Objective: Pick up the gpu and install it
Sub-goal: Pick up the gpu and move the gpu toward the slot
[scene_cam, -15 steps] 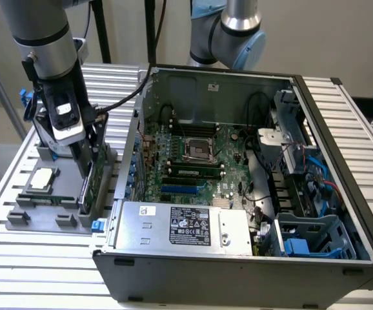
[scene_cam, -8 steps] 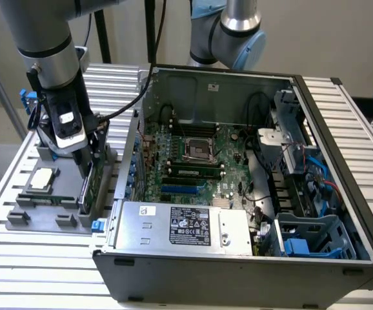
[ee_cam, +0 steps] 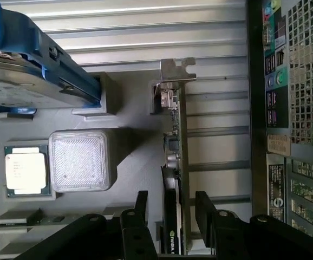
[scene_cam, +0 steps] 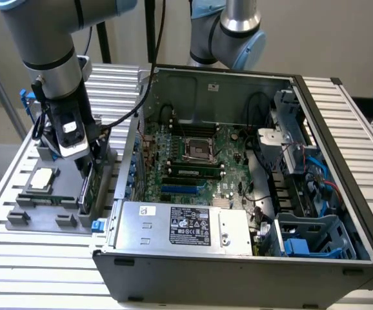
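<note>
Broadly, a slatted metal table (scene_cam: 341,129) carries an open steel case (scene_cam: 238,271) and, on the exterior view's left, a grey moulded tray (scene_cam: 38,213). The arm (scene_cam: 51,58) hangs over that tray.

The gpu (ee_cam: 174,162) stands on its long edge in a tray slot, just beside the case's perforated rear wall and parallel to it. It is a thin flat card, seen edge-on. Its silver bracket (ee_cam: 177,69) is at the end away from the gripper (ee_cam: 173,216). The other end sits between the black fingers (ee_cam: 207,214), which stand wide apart, one on each side, holding nothing.

A hard drive (ee_cam: 15,81) in a blue frame, a ribbed pale block (ee_cam: 80,160) and a square CPU (ee_cam: 25,169) share the tray.
</note>
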